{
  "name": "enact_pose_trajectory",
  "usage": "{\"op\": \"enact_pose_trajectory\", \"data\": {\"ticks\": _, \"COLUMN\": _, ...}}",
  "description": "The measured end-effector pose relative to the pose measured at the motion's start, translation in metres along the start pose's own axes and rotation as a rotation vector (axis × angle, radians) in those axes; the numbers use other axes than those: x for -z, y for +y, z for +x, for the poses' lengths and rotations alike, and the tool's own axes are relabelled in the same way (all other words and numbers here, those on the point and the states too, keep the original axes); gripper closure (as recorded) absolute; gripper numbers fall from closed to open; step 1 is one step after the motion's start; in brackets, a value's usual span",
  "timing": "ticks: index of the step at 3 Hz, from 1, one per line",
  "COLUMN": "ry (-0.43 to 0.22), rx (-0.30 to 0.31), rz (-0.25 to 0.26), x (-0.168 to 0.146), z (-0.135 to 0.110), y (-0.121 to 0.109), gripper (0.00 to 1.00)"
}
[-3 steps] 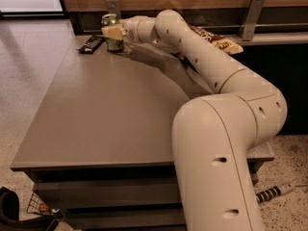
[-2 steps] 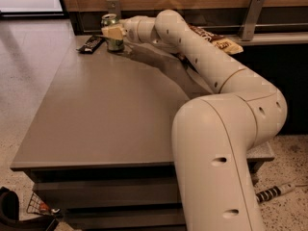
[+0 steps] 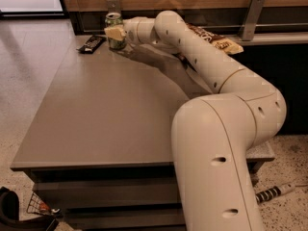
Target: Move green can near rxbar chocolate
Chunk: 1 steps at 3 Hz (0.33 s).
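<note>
The gripper has opened since a second ago: at the table's (image 3: 110,109) far edge it has let go of the green can (image 3: 114,20) near the rxbar chocolate (image 3: 91,43), so a gentle retreat seems next.

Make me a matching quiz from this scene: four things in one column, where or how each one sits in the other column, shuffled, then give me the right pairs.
Things:
1. green can
2. rxbar chocolate
3. chip bag
4. pincer

Places or states:
A. lying flat near the far left corner of the table
B. at the can's side, on the end of the outstretched arm
C. behind the arm, over on the right
D. standing upright, silver top up

Pairs: 1-D, 2-A, 3-C, 4-B.
</note>
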State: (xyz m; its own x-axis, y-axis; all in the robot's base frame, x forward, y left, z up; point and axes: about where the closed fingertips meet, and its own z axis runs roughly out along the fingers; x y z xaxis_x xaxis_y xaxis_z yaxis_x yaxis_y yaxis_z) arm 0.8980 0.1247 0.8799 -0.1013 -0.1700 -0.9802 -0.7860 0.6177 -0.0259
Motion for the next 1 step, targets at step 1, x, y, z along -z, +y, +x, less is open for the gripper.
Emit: {"op": "enact_pose_trajectory", "data": {"ticks": 1, "ry": 0.001, "rx": -0.001, "rz": -0.004, "x": -0.0025, "z": 0.0008, "y": 0.0024, "gripper": 0.0}}
